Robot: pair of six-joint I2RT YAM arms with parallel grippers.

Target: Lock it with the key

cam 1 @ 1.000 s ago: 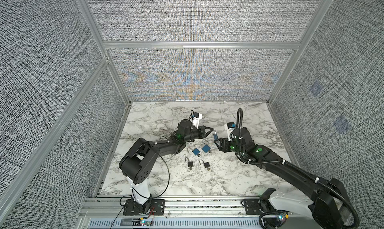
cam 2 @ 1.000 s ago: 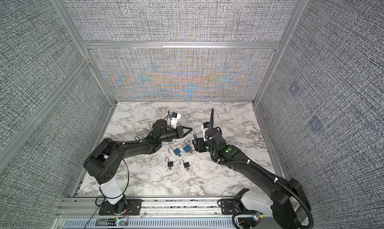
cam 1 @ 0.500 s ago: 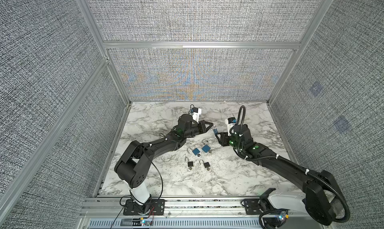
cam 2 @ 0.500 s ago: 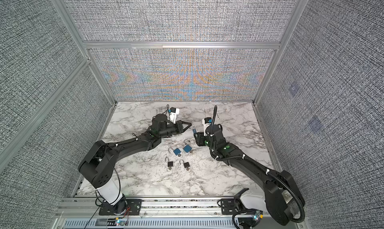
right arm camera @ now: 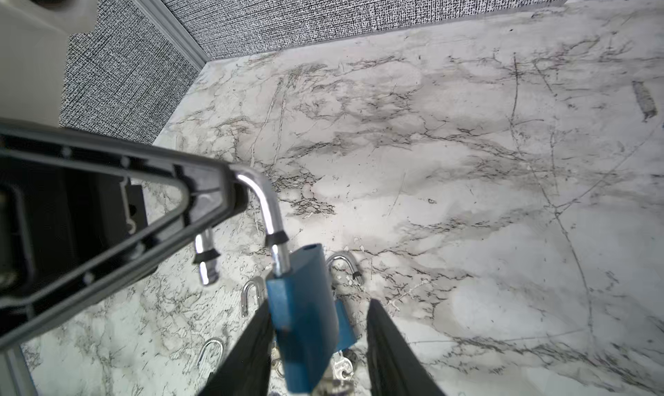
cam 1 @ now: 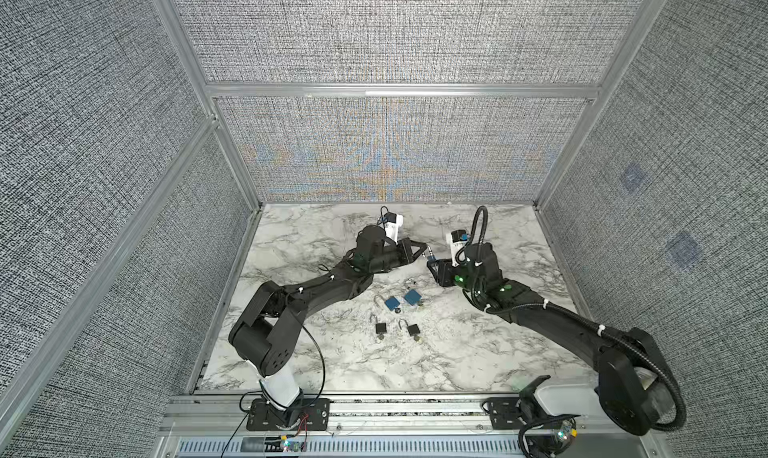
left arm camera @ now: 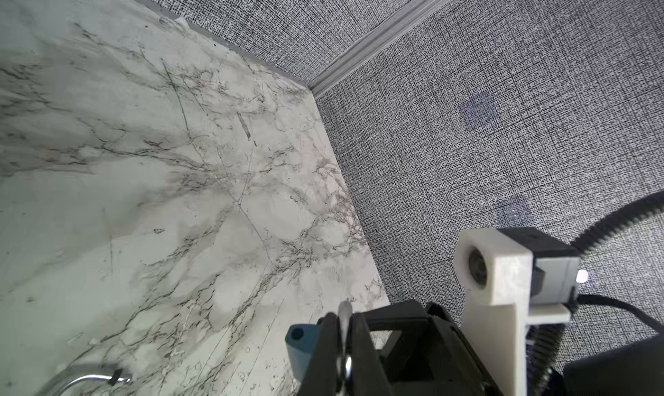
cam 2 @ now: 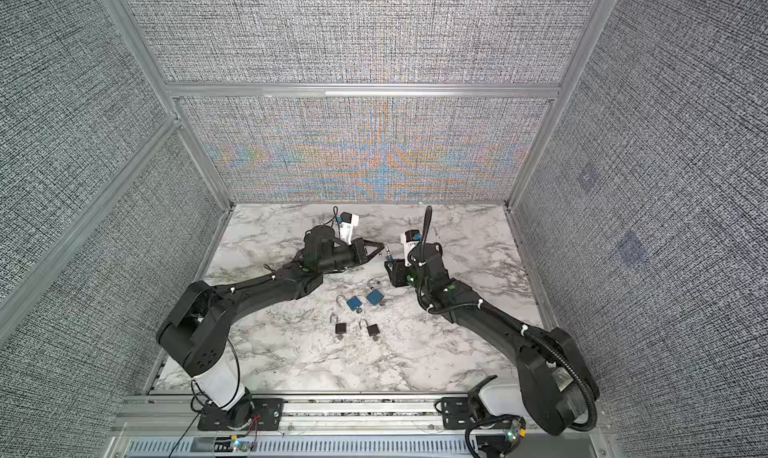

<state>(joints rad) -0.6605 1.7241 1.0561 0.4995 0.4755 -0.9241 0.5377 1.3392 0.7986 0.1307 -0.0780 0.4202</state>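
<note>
Left gripper [right arm camera: 233, 193]: clenched on the bend of the shackle [right arm camera: 264, 200]; the steel was seen pinched between its closed tips in the left wrist view as well.

Right gripper [right arm camera: 319, 306]: released; its jaws were parted to either side of the padlock [right arm camera: 305, 326]; one finger [right arm camera: 251, 340] was seen against the side of the blue body; the other finger stood clear of it, with a gap showing; no grip was made by this gripper.

Padlock: carried in the air by its shackle alone; the body was hung below the left tips and was tilted; the shackle was open; its long leg was seated in the body; its short leg was free and was held apart from the body; the hole in the top of the body was left uncovered. In both top views the padlock was placed between the two gripper tips, above the middle of the table [cam 1: 478, 360], toward the back wall.

Key [right arm camera: 339, 371]: a silver key was noted under the body, between the right fingers; it was blurred; whether it sat in this padlock or lay on the table could not be told.

Blue padlocks [cam 1: 391, 302]: two were laid side by side on the table, nearer the front than the grippers.

Black padlocks [cam 1: 380, 328]: two were laid in front of the blue ones, a little apart from each other.
</note>
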